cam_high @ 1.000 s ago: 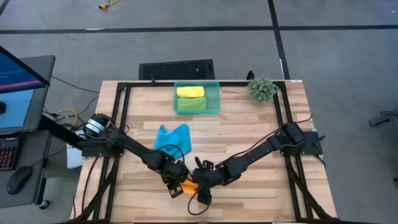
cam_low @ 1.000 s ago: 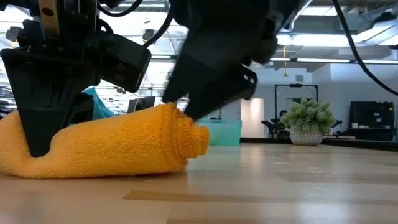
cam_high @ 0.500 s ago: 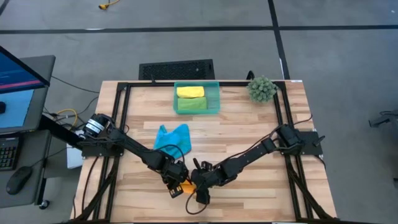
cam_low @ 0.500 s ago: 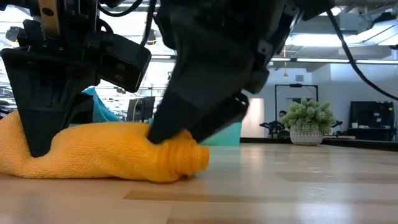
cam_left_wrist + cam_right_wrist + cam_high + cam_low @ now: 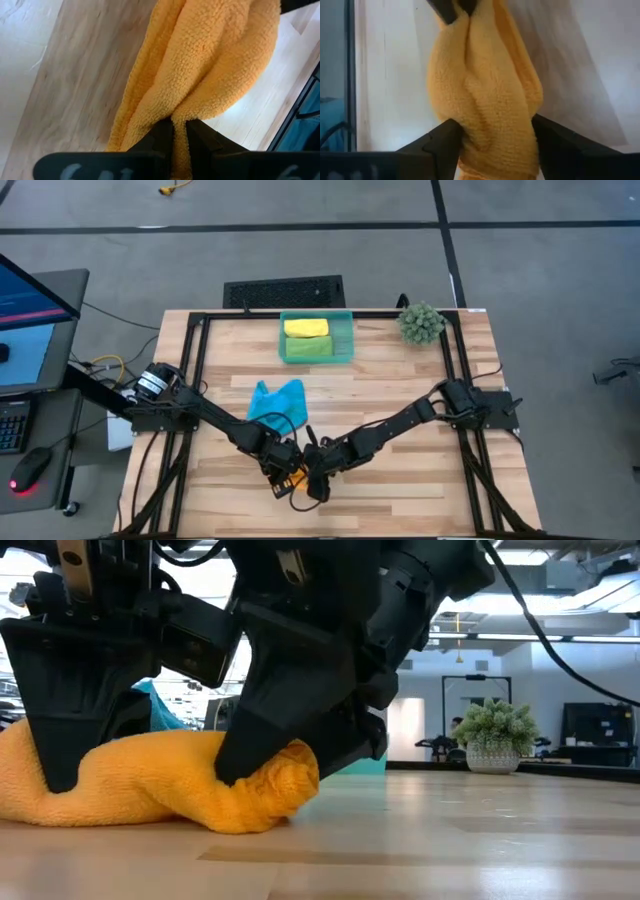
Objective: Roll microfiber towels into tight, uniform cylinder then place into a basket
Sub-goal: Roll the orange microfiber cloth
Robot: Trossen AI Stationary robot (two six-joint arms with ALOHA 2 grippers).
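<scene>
The orange towel [image 5: 150, 785] is seen lying as a loose roll on the near part of the worktop [image 5: 400, 380], held at one end by the left gripper. The left gripper [image 5: 179, 137] is clamped on one end, its jaws drawn nearly together with a thin pinch of pile between them; the right gripper [image 5: 492, 137] is closing on the other end, its jaws set wider around a thick bunch of cloth. In the low view the roll is shown sagging and kinked between the 2 grippers, thick at the left and squashed under the right gripper, so a tight, uniform cylinder is judged not yet reached. The cloth is judged light, soft and limp: it will not hold a shape alone, will spring open if released, and will buckle when pushed from the ends. Its looped pile should grip the jaws well, so slipping is thought unlikely. A hold across the full thickness of the roll, near its middle or over the loose outer edge, is judged best for carrying, since a pinch on 1 layer would only peel that layer away. The blue towel [image 5: 277, 400] lies crumpled on the worktop behind the grippers, and the basket [image 5: 347, 336] at the far edge already contains the yellow towel [image 5: 305, 327] and the green towel [image 5: 305, 348].
</scene>
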